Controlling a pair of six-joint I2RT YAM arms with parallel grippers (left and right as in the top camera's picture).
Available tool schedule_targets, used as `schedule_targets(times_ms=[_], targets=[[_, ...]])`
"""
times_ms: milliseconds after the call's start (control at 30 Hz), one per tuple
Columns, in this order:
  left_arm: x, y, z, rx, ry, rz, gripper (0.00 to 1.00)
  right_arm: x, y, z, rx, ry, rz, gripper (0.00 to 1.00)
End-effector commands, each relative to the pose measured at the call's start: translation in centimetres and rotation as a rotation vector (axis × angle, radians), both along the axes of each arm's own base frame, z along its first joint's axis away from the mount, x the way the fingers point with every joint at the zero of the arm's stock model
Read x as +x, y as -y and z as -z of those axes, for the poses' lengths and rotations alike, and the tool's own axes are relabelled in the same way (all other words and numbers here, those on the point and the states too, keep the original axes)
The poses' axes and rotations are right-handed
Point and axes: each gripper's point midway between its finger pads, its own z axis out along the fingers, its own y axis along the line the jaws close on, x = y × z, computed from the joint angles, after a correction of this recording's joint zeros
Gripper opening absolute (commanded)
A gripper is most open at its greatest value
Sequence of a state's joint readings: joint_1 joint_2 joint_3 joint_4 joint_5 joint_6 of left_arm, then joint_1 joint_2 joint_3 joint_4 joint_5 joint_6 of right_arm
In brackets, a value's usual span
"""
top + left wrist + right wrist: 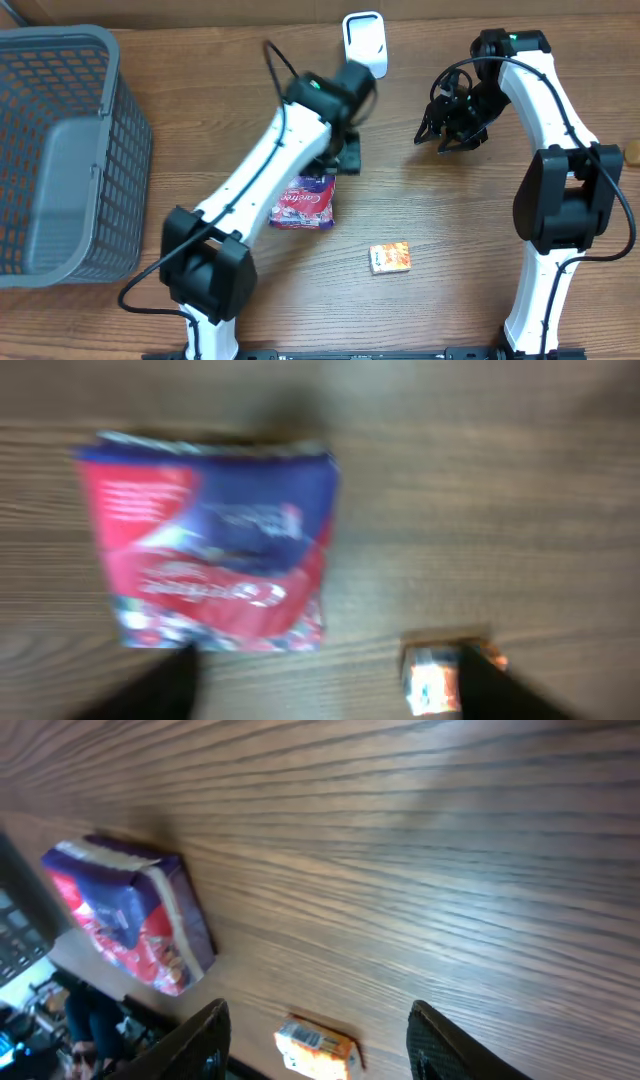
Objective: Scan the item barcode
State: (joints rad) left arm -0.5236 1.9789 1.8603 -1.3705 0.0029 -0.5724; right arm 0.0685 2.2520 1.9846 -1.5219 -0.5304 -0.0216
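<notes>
As both arms hang over the brown wooden tabletop (470, 220), the left pincer (342, 158) stands with its jaws spread wide and nothing between them, just beside the far edge of a flat purple-and-red plastic packet (305, 201). The packet lies label-up on the tabletop, near the middle, partly under the white left arm. From the left wrist camera, the packet (210, 550) takes up the left part of the blurred view ahead of the left pincer (330, 685); one dark finger (160, 685) sits close to its near edge, though the blur hides whether they touch.

Nearer the robot and to the right of the packet lies a small orange cardboard box (390, 257), well apart from either pincer. A white rounded scanner unit (365, 40) stands at the far edge of the tabletop, between the two arms. The right pincer (450, 132) hovers to the right of the scanner, jaws partly apart and gripping nothing, as its own camera confirms (318, 1020). A grey plastic mesh basket (60, 150) sits at the far left.
</notes>
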Motion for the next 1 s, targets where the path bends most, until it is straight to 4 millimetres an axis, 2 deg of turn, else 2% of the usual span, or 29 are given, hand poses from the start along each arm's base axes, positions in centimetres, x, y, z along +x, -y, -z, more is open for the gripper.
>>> schedule_targets(times_ms=[0,233,400,467,567,667,767,967], targets=[[2.6,-4.0,-1.3,0.032,0.053,-0.087,1.00,0.4,-3.7,-1.2,0.063,0.074,-0.090,0.57],[4.8,-10.8,-1.2,0.037,0.049,-0.299,1.00,-0.2,-9.9,-1.0,0.063,0.112,-0.148,0.54],[5.4,-13.9,-1.1,0.045,0.049,-0.376,1.00,-1.3,-14.4,-0.8,0.063,0.126,-0.175,0.50],[5.7,-15.4,-1.1,0.060,0.056,-0.412,1.00,-2.0,-15.3,-0.1,-0.003,0.099,-0.137,0.49],[5.8,-17.4,-1.1,0.104,0.074,-0.507,1.00,-2.7,-15.5,1.0,-0.078,0.079,-0.113,0.51],[5.9,-18.6,-1.1,0.143,0.086,-0.540,1.00,-4.0,-16.1,2.2,-0.095,0.057,-0.136,0.54],[5.9,-18.7,-1.1,0.143,0.085,-0.543,1.00,-5.3,-16.9,3.4,-0.088,0.033,-0.160,0.59],[6.2,-18.6,-1.1,0.138,0.097,-0.544,1.00,-7.5,-18.5,6.1,-0.088,-0.009,-0.150,0.59]])
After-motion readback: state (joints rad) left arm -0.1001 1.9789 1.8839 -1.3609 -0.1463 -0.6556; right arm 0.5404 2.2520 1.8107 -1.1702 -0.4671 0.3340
